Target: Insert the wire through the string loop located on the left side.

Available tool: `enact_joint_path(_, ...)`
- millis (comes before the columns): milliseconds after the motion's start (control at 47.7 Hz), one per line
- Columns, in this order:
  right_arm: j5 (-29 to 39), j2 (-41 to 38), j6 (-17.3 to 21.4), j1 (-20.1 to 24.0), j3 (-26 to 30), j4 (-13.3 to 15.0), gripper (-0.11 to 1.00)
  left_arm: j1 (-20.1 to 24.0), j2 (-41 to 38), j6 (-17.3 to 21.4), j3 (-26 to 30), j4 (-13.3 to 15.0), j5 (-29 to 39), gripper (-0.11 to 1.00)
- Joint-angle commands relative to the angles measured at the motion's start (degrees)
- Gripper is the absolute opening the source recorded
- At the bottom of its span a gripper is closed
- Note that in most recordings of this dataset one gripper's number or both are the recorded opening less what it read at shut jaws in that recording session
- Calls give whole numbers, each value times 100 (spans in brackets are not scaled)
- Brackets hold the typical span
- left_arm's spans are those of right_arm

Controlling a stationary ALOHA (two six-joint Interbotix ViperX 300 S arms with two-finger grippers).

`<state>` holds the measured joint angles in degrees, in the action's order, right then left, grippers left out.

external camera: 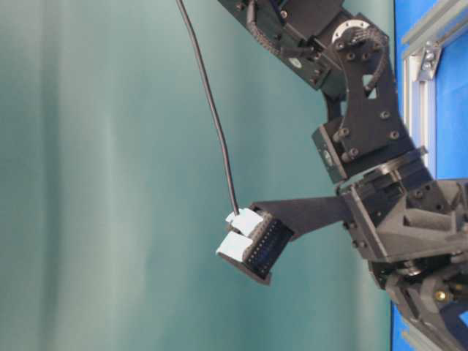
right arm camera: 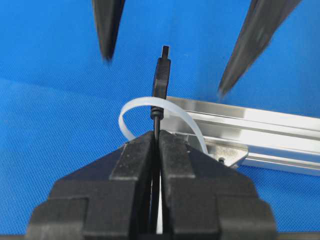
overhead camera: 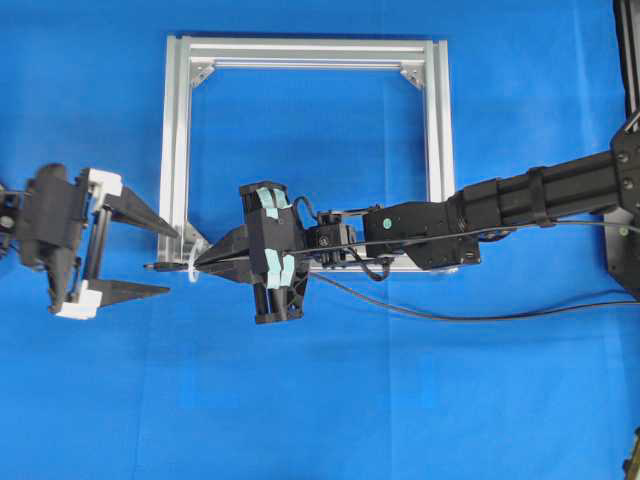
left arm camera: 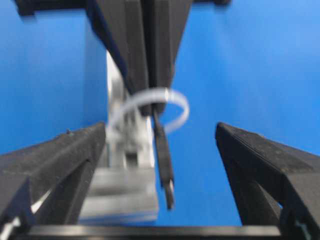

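Right hand [right arm camera: 156, 142] pinches wire [right arm camera: 161, 75] through string loop [right arm camera: 137, 105] (left hand [overhead camera: 160, 262] agape).

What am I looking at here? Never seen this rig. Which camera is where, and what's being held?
Two robot arms work over a blue table. One picture looks down from above, one looks from table level, and one comes from a camera on each wrist. A square aluminium frame lies on the table, with a small white string loop at its corner. The right gripper is shut on a thin black wire, and the wire's plug tip already pokes through the loop. The left gripper faces it with jaws wide open, one on each side of the plug, holding nothing.
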<state>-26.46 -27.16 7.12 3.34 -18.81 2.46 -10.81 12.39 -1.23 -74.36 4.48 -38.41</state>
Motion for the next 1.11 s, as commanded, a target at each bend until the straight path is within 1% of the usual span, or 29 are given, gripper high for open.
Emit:
enact_joint_path(0,-62,123,0,-9,79,0,0,-35,-272,-9,123,-18,-44,89)
enact_joint_path(147,-62,123,0,-9,70,0,0,-35,-501,9,202,-18,-167,89)
enact_joint_path(901,-79,123,0,0,70,0,0,-35,-483,18,185,-18,-193,87)
enact_joint_path(943,-70,123,0,0,70,0,0,-26,-483,44,193,-18,-193,85)
enact_joint_path(985,-70,123,0,0,70,0,0,-26,-492,44,211,-18,-193,80)
enact_joint_path(1048,-62,123,0,0,70,0,0,-26,-510,26,246,-18,-220,66)
enact_joint_path(1089,-70,123,0,0,70,0,0,-26,-527,26,255,-18,-237,53)
